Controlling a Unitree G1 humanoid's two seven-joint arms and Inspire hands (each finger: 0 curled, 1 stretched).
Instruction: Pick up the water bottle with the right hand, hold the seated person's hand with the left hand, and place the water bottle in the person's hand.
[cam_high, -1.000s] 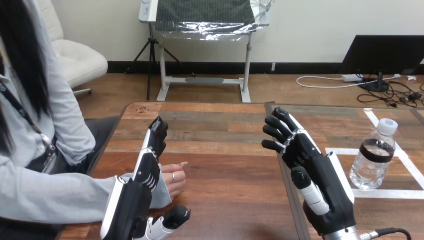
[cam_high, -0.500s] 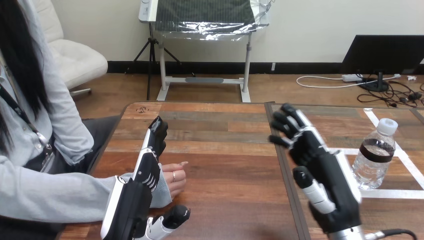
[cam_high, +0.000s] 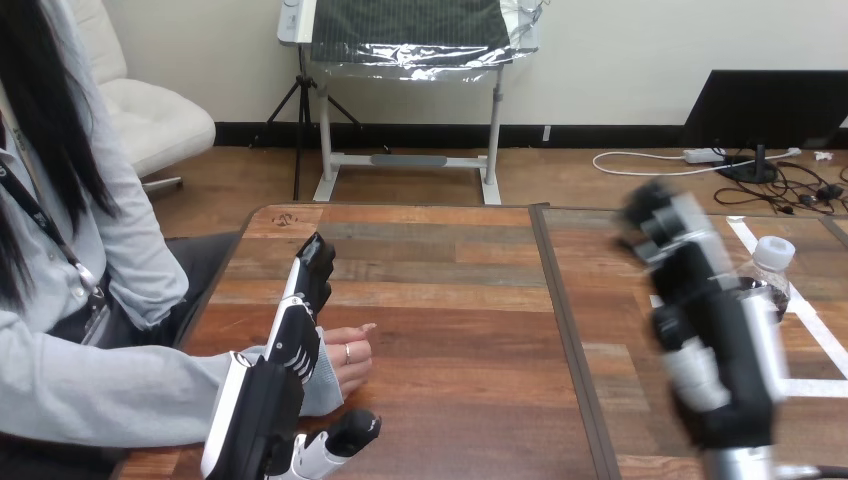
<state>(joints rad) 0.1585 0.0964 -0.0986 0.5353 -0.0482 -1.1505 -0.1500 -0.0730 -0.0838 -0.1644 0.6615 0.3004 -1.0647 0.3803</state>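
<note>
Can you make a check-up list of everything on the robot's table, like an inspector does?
Surface: wooden table, two boards side by side.
Job's things: water bottle upright at the table's right, cap on, partly hidden behind the right hand; person's hand resting on the table at the left.
Clutter: white tape lines on the table around the bottle; nothing else seen.
Hands: left hand open, fingers straight, beside the person's hand, not curled round it; right hand open, raised in front of the bottle, not closed on it.
Cables: nothing seen on the table.
Surroundings: a person sits at the table's left side.
</note>
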